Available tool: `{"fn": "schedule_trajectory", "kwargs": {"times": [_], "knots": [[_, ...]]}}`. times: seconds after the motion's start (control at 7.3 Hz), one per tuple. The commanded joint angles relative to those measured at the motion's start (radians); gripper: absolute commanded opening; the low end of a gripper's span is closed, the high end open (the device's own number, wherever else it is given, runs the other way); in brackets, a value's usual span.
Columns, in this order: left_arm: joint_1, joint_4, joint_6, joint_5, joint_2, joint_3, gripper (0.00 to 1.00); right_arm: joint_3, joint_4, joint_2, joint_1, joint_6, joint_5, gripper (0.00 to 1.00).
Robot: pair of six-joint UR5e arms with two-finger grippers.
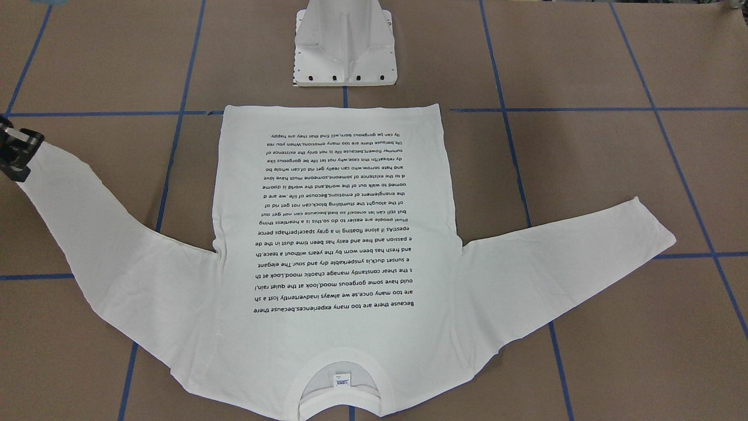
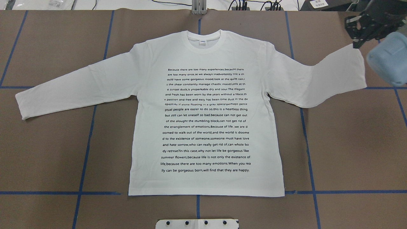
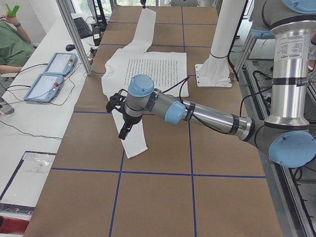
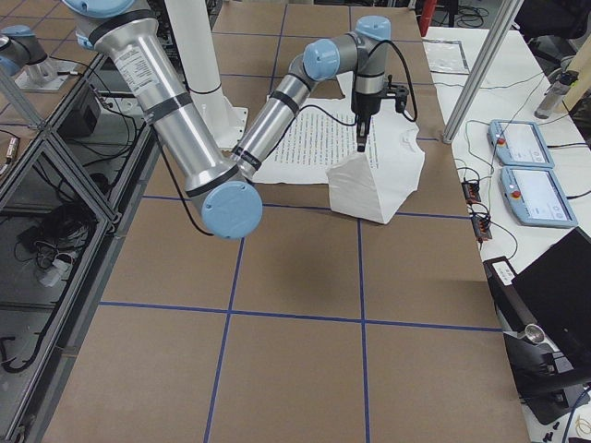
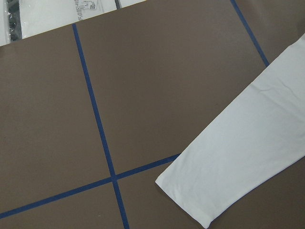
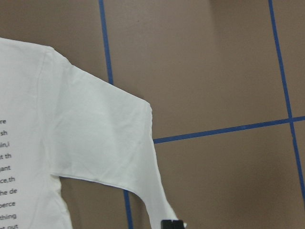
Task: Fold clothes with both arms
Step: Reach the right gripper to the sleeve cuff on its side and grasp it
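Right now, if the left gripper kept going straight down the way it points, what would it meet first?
Probably the flat sleeve end of the T-shirt, which lies under the left gripper. It could instead be the brown table just beside it, as the gripper's height is unclear.

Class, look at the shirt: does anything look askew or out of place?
One sleeve of the shirt is lifted by its cuff in the right gripper and kinked; the other sleeve lies flat and straight on the table.
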Motion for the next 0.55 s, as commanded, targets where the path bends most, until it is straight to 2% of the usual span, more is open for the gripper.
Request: {"fn": "schedule_trajectory", "kwargs": {"times": [0.0,0.14,0.41], "knots": [[0.0,-0.001,0.001,0.003,0.003,0.006,1.0,-0.182,-0.032,0.293,-0.142,0.214,-0.061,0.0],[0.002,-0.002,0.003,0.003,0.001,0.021,1.0,-0.323,-0.008,0.434,-0.179,0.257,-0.071,0.0],[0.004,-0.004,0.003,0.003,0.001,0.024,1.0,-0.718,0.246,0.686,-0.273,0.389,-0.121,0.0]]}}
